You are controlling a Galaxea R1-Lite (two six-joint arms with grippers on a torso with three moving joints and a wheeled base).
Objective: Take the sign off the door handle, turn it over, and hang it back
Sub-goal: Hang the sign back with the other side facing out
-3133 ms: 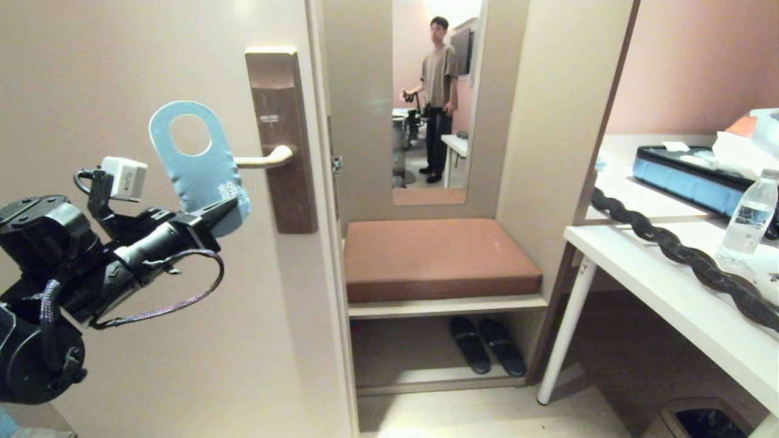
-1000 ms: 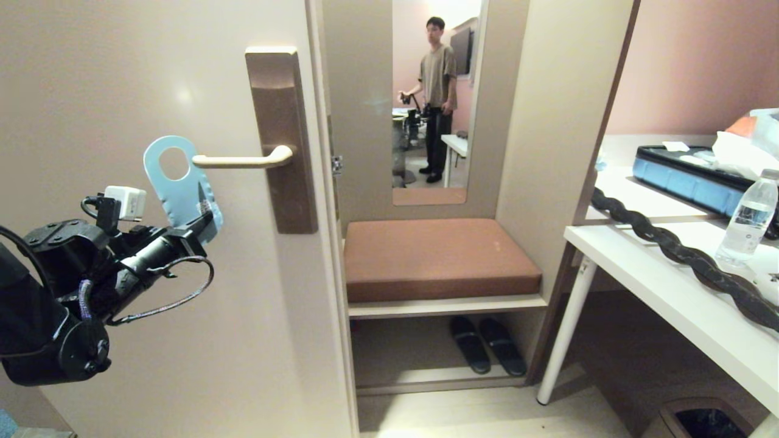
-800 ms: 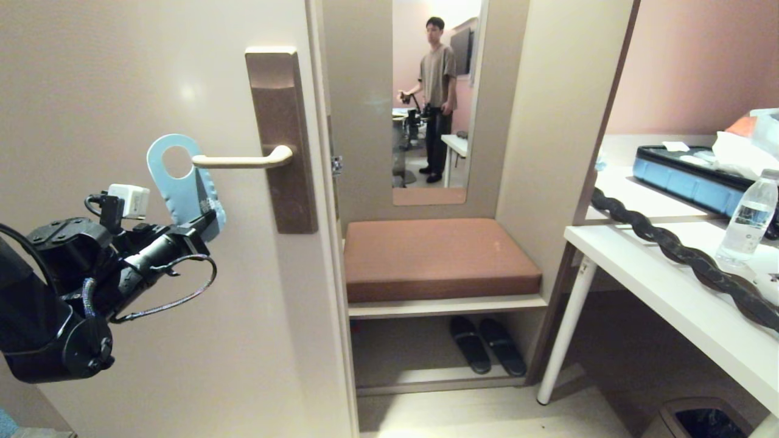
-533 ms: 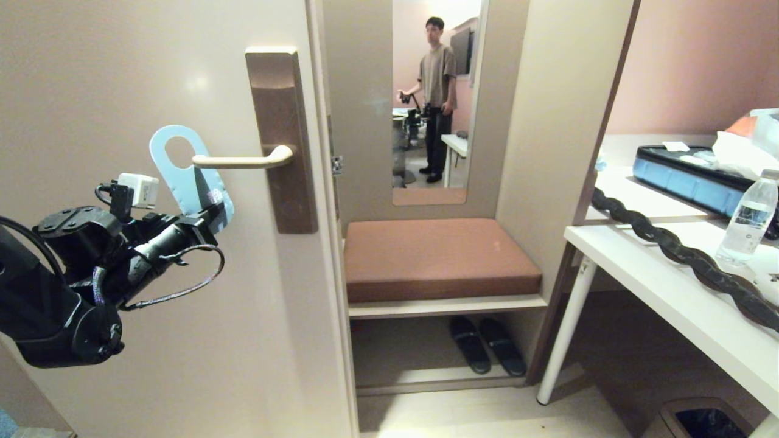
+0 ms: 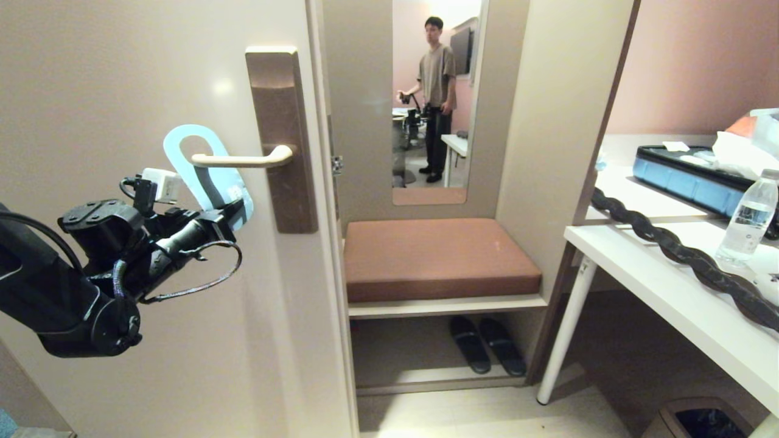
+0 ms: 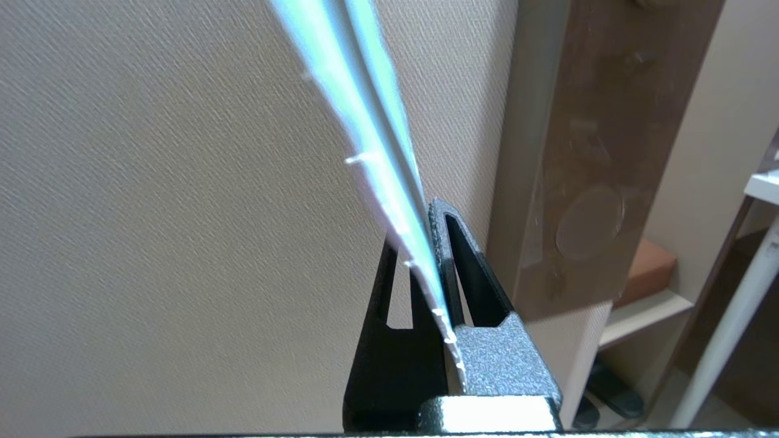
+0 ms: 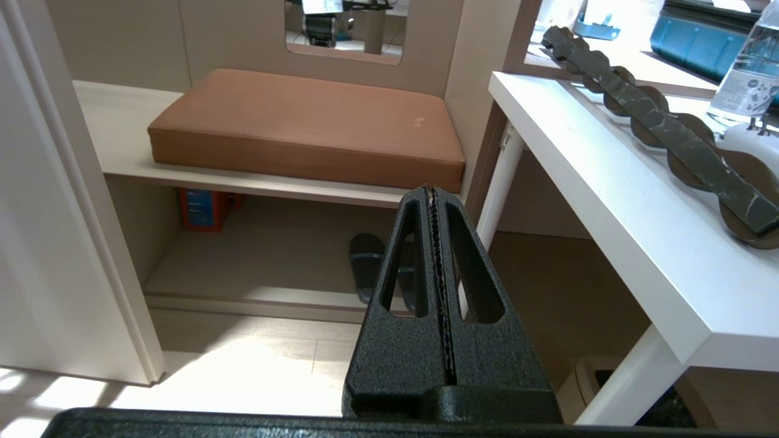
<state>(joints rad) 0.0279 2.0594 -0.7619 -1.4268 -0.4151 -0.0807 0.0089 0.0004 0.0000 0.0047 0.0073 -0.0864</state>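
Left tool (image 5: 234,213): clamped on sign's (image 5: 210,176) lower end.
Sign hole: around door handle (image 5: 240,160) tip.
Right tool (image 7: 433,201): closed, empty.

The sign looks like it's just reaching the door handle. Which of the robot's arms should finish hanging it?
The left. Its left gripper is clamped on the sign, whose hole is already at the tip of the door handle. The right gripper is shut and empty, facing the bench away from the door.
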